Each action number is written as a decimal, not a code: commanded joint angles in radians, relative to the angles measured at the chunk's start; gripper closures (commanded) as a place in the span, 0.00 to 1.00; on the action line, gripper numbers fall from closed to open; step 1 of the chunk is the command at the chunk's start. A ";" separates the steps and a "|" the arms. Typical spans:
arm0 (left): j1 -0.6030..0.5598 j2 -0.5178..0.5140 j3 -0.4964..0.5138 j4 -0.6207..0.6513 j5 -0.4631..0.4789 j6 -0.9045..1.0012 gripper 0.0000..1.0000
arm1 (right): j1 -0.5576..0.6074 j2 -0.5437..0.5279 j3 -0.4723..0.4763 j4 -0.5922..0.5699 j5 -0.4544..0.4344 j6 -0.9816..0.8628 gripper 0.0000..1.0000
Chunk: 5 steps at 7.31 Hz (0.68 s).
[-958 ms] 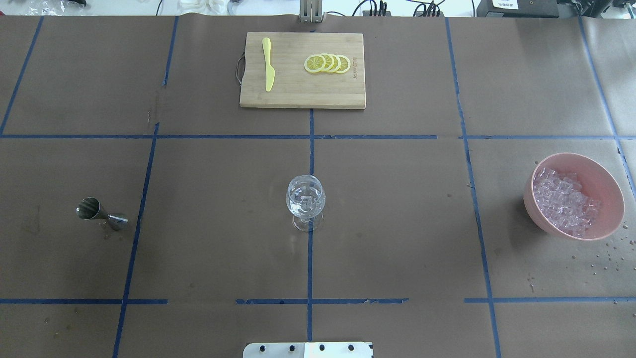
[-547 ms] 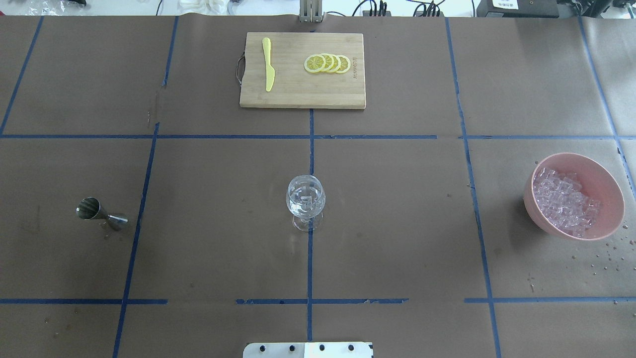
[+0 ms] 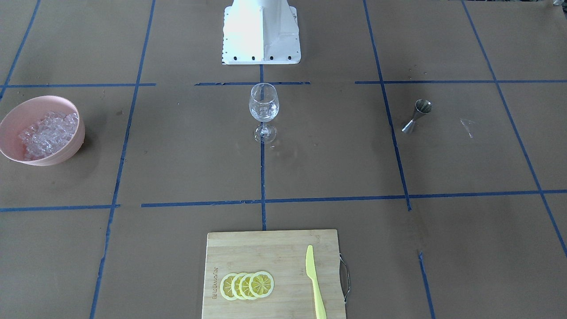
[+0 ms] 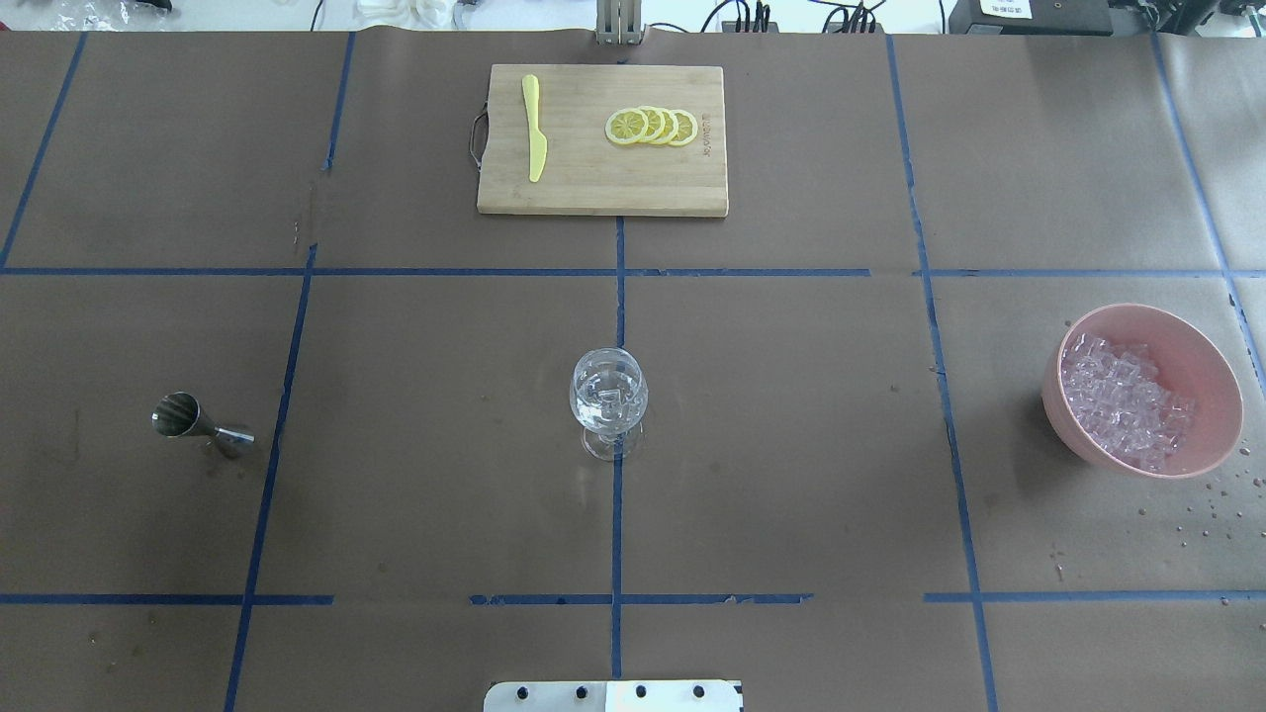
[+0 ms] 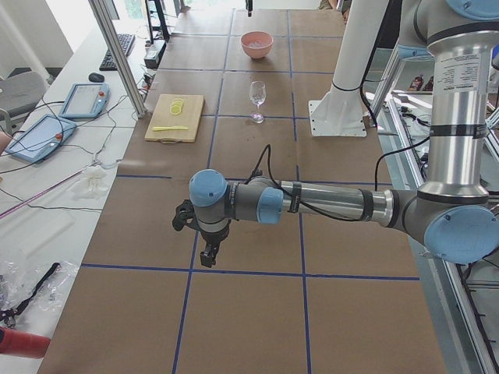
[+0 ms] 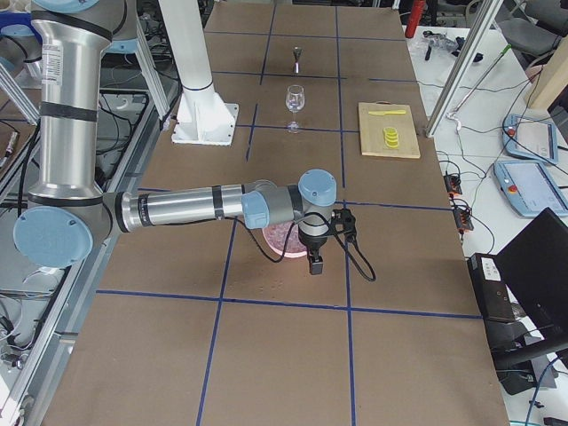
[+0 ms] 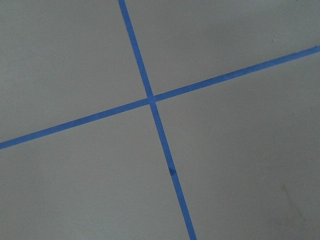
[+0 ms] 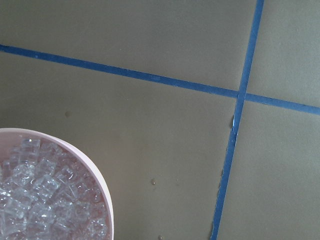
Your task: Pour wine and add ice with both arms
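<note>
The ice [image 4: 1123, 400] lies heaped in a pink bowl [image 4: 1212, 361] at the table's right; it also shows in the right wrist view [image 8: 40, 200]. A clear stemmed wine glass [image 4: 608, 396] stands upright at the centre, with something clear and glinting inside. A steel jigger [image 4: 198, 423] stands at the left. My left gripper [image 5: 209, 254] shows only in the exterior left view, pointing down over bare table; I cannot tell its state. My right gripper [image 6: 316, 263] shows in the exterior right view, beside the bowl [image 6: 277, 240], and small at the top of the exterior left view; I cannot tell its state.
A wooden cutting board [image 4: 601, 188] at the far middle carries several lemon slices [image 4: 653, 127] and a yellow knife [image 4: 534, 129]. The white pedestal [image 3: 261, 31] stands at the robot's edge. Water drops [image 4: 1202, 514] speckle the paper near the bowl.
</note>
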 commanded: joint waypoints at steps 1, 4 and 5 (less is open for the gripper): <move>0.000 -0.002 0.002 0.000 -0.001 -0.001 0.00 | 0.000 0.016 -0.006 -0.016 0.025 -0.007 0.00; 0.000 0.001 0.009 0.001 0.001 -0.001 0.00 | -0.012 0.061 -0.006 -0.166 0.071 -0.094 0.00; 0.000 0.001 0.008 0.001 0.001 -0.001 0.00 | -0.011 0.067 -0.006 -0.173 0.070 -0.097 0.00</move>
